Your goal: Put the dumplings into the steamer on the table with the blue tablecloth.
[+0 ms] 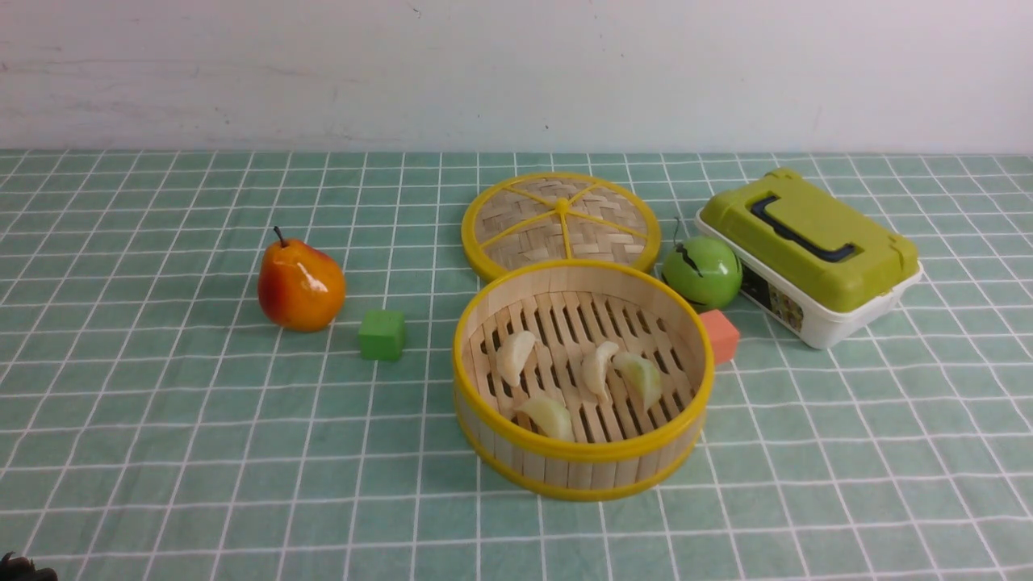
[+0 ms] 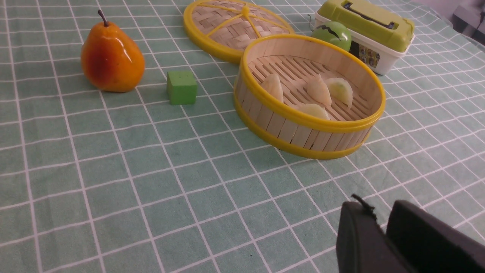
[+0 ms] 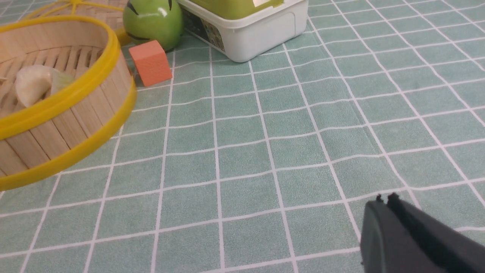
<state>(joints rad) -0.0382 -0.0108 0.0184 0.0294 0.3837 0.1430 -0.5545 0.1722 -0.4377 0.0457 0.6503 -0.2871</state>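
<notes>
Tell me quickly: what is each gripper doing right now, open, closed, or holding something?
Left gripper: jaws slightly apart, holding nothing, above bare cloth.
Right gripper: closed, holding nothing.

Teal tablecloth with a white grid — pale bamboo steamer, yellow rims. Cream dumplings; orange-red pear, green cube, salmon block — olive-lidded white box.

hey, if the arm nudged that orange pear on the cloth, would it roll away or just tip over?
The pear stands upright on a rounded base with a narrower top, so a nudge would probably tip it, then let it roll in a curve. Its glossy skin suggests it could slip in a pinch. The cloth under it may slow any rolling.
</notes>
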